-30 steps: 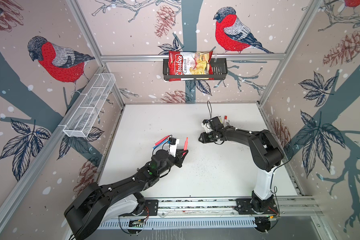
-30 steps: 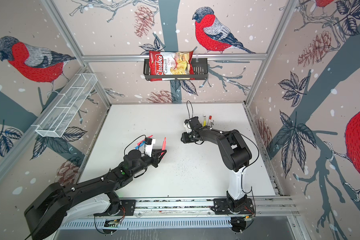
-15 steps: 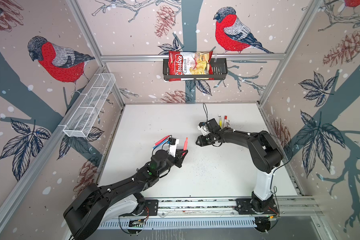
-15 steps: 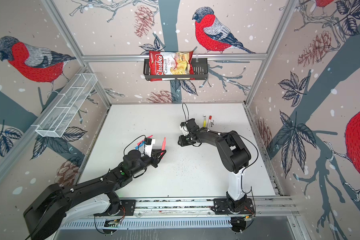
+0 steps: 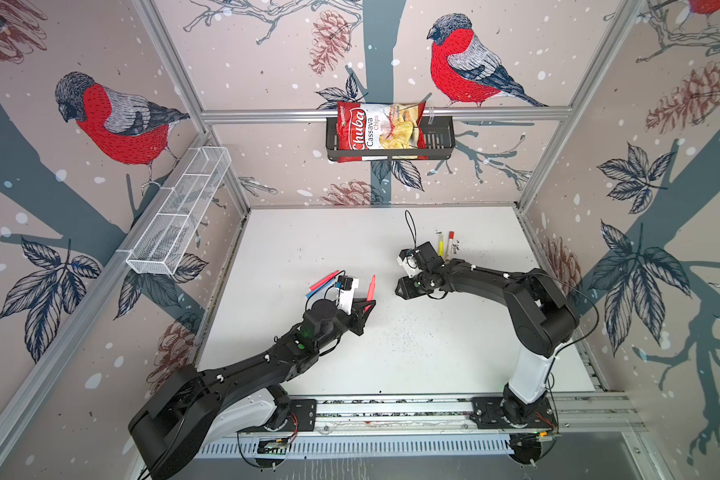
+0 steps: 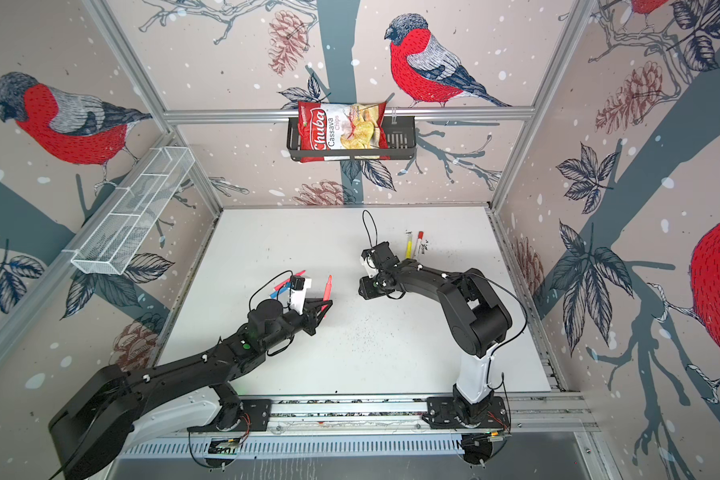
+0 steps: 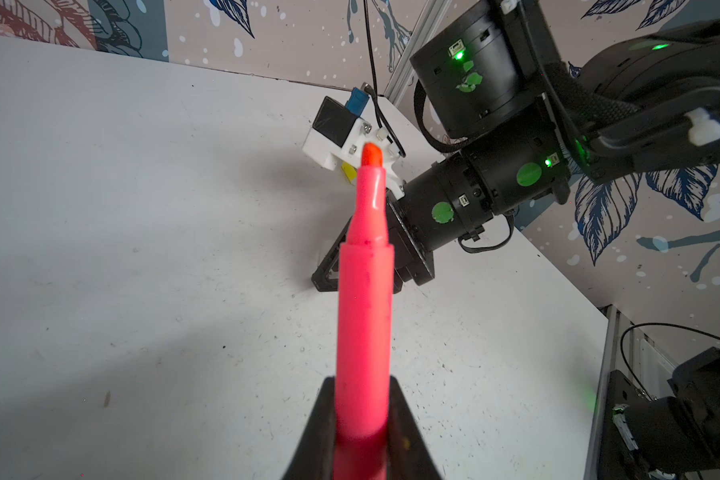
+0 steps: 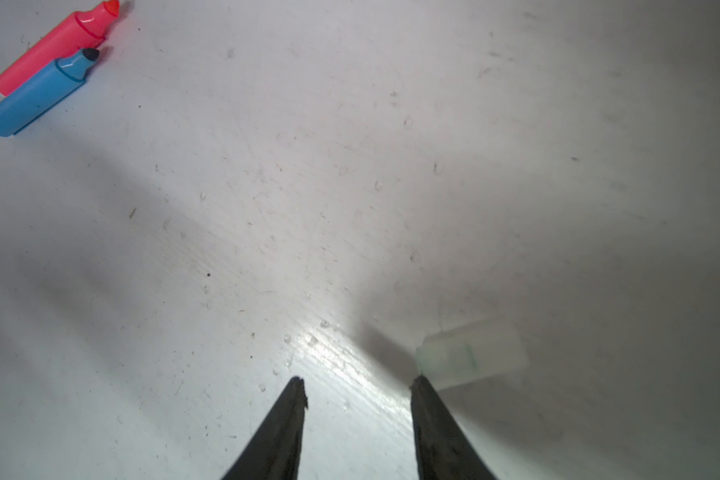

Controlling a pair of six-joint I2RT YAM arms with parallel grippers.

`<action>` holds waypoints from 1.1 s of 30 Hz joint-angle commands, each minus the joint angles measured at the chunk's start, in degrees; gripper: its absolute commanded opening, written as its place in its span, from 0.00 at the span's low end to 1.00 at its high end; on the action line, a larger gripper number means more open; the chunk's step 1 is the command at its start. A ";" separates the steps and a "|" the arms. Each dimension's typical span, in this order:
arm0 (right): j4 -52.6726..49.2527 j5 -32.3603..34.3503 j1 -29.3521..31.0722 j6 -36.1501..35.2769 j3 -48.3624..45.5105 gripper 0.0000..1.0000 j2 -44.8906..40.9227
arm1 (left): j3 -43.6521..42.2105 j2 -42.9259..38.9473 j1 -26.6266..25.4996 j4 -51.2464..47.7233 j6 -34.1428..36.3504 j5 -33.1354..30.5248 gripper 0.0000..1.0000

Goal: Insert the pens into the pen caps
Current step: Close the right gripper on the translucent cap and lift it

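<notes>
the left gripper stands over the middle-left of the white surface. its jaws are closed on the rear end of the held pen, a pinkish-red marker without cap. in the left wrist view this held pen sticks out straight from between the jaws, and its orange-red felt tip is free in the air and points toward the wrist of the right arm. the right gripper is low over the middle of the surface, near the left one but apart from it. in the right wrist view its jaws stand partly open around the point, with only bare surface between them. a translucent cap lies on its side just beside the outer side of one fingertip, so it is outside the jaws; i cannot tell if it touches that fingertip. a pink pen and a blue pen lie side by side on the surface, close behind the left wrist camera. both are uncapped, and in the right wrist view the pink pen and the blue pen touch along their barrels. a yellow pen and a white-barrelled pen with a red end lie close together near the back of the surface, just behind the right arm. in both top views the cap is not visible.
</notes>
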 commanded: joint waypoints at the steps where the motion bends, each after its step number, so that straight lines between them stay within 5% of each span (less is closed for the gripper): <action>1: -0.45 2.34 0.57 0.46 0.36 0.44 -1.40 | -0.24 -0.64 0.01 1.53 0.07 -0.36 0.00; 20: -5.54 8.70 2.39 1.40 9.22 0.44 5.14 | -0.55 -1.62 0.03 0.78 0.32 -0.84 0.00; 33: -7.61 12.30 3.89 1.44 7.24 0.44 5.05 | -0.86 -1.22 0.07 1.75 0.32 -0.83 0.00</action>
